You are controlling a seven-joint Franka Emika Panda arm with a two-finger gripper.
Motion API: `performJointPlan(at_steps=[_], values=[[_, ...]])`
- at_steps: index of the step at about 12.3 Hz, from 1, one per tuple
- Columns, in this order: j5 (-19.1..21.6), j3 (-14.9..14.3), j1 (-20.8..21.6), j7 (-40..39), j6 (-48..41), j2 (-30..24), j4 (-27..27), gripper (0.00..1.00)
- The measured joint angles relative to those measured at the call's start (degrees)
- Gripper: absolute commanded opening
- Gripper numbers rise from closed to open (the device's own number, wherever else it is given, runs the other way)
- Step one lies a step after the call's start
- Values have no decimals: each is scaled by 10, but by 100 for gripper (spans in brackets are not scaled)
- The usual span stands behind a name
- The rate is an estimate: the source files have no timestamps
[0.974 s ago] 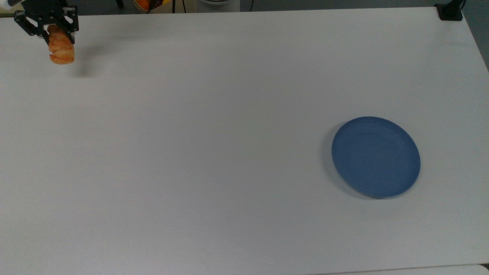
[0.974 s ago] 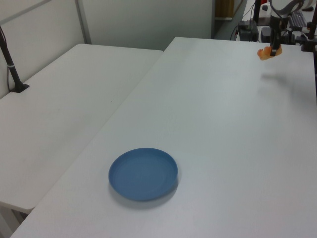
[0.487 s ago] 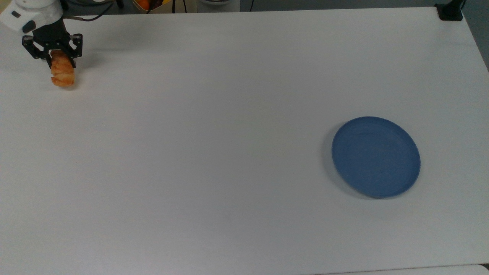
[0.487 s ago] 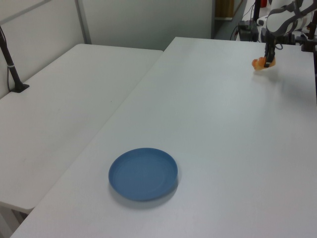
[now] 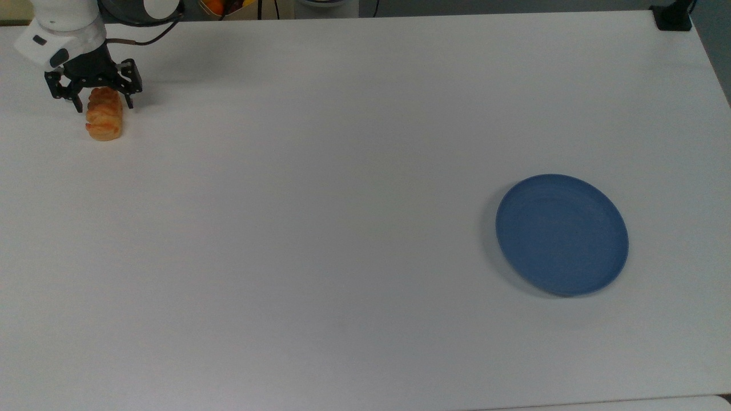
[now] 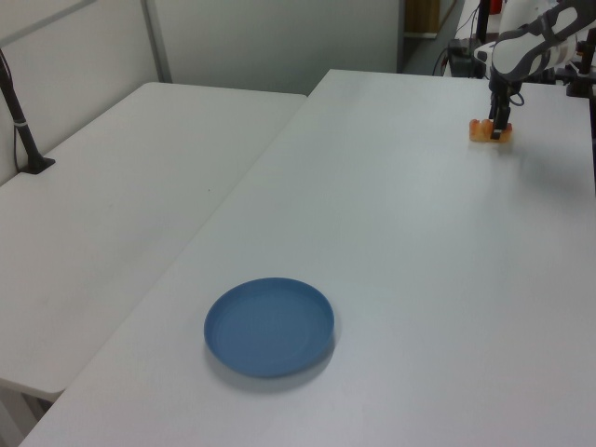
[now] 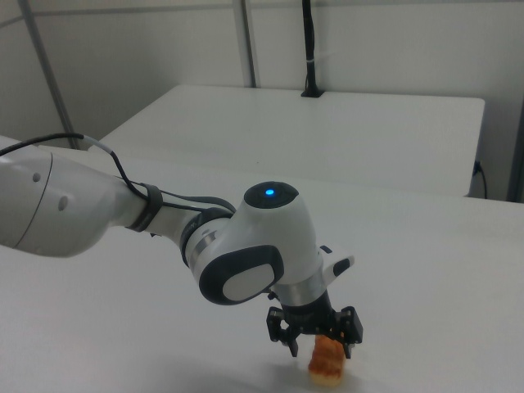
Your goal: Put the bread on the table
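Observation:
The bread (image 5: 104, 121), a small golden braided roll, lies flat on the white table (image 5: 342, 142) near the top view's upper left corner. My gripper (image 5: 104, 104) stands open over the roll's far end, one black finger on each side, with a gap to the crust. In the left view the bread (image 6: 480, 130) rests at the table's (image 6: 419, 233) far right, with the gripper (image 6: 497, 132) right beside it. In the right view the white arm reaches down and the open gripper (image 7: 321, 345) straddles the bread (image 7: 327, 361).
A round blue plate (image 5: 562, 234) with nothing on it sits at the top view's lower right, plate (image 6: 269, 326) near the front in the left view. A second white table (image 6: 112, 186) with a black post (image 6: 23, 130) adjoins. A black clamp (image 5: 674, 17) sits on the far corner.
The gripper came down with the bread hanging from it, set it on the table and opened. The roll went from hanging in the air to lying on the table.

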Motion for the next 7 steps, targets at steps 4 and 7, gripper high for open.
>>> performJointPlan(at_steps=[4,7], values=[[4,26,4,50,-179,-59,77,100],[15,87,9,200,-341,-135,161,100]])
